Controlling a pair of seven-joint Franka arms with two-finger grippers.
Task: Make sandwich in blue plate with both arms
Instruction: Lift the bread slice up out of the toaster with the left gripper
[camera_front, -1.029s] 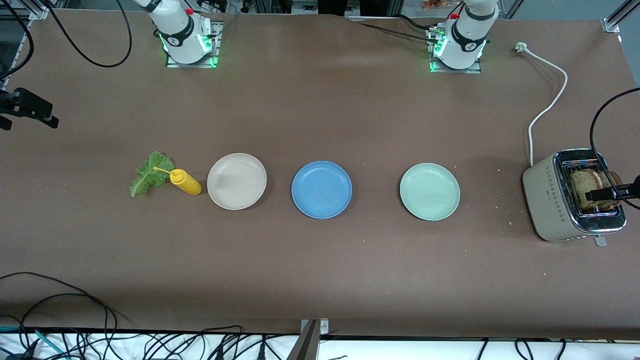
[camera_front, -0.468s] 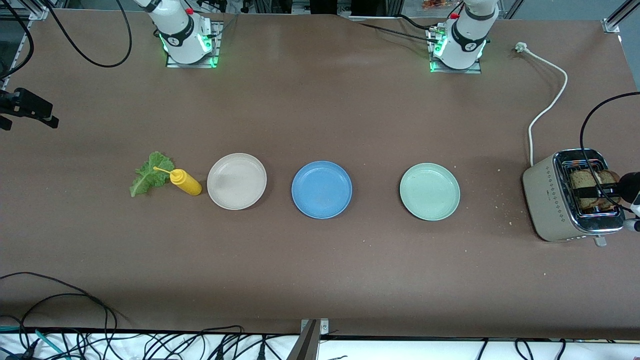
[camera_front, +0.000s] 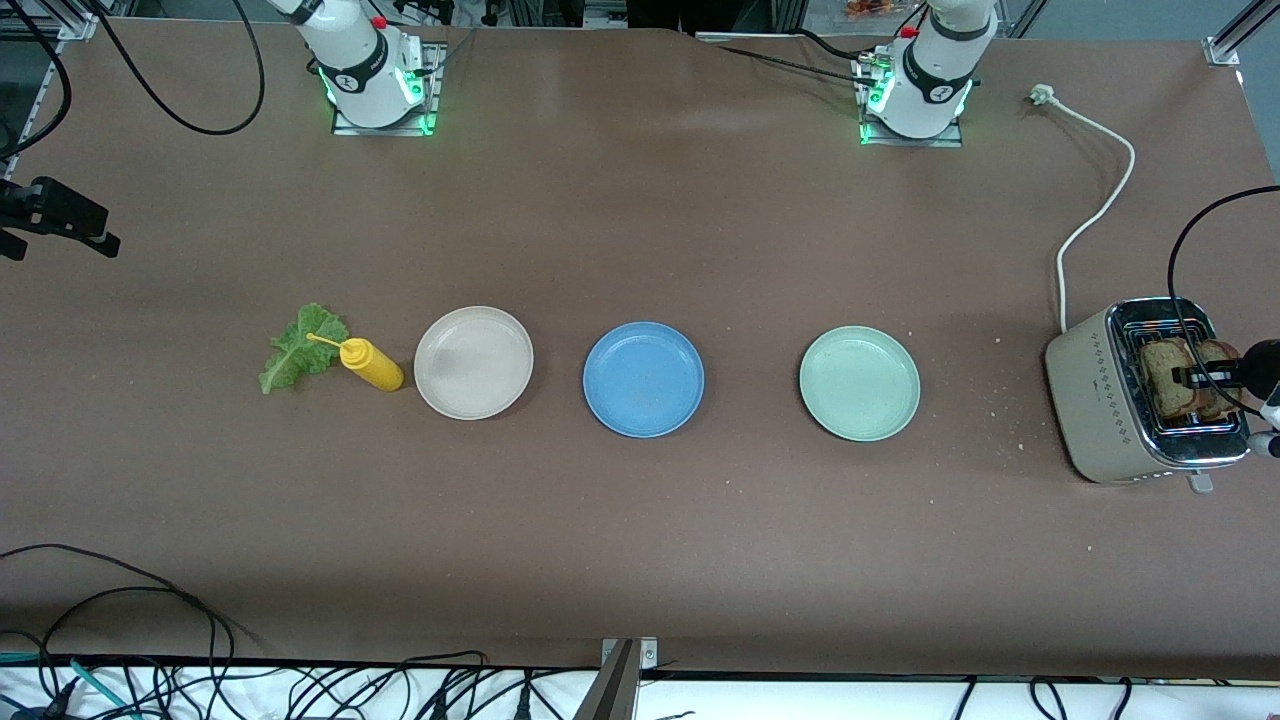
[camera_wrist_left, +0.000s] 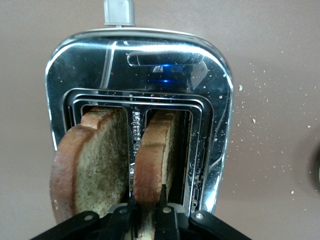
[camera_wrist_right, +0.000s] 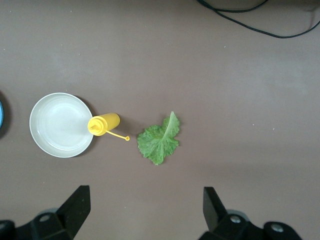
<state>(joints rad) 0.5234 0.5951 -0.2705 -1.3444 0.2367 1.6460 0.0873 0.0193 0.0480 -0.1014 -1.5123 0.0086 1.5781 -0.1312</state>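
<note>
**Left pincer closes on a toast slice in the toaster**

The left pincer (camera_wrist_left: 148, 212) sits over the toaster (camera_front: 1110, 400) at the left arm's end of the bench (camera_front: 640, 550), its fingers drawn in on the top edge of one toast slice (camera_wrist_left: 155, 155) standing in its slot. A second toast slice (camera_wrist_left: 90, 165) leans in the neighbouring slot, untouched. The blue plate (camera_front: 643, 379) lies bare mid-bench, between the beige plate (camera_front: 473, 362) and the pale green plate (camera_front: 859, 383).

Toast is likely light, stiff and brittle: a firm pinch on the crust should hold, while too hard a squeeze could crumble it, as the scattered crumbs suggest. A straight lift, clear of the slot's wire guides, looks safest.

The lettuce leaf (camera_wrist_right: 160, 140) lies by the yellow squeeze bottle (camera_wrist_right: 103, 124), toward the right arm's end; it is probably limp and thin, best pinched near the stem. The right pincer (camera_wrist_right: 145, 210) hangs above it with fingers wide apart, waiting.

A second earlier the left pincer's fingers stood wide over the slots; they have since narrowed onto the slice. The plates, leaf and bottle have not moved.
</note>
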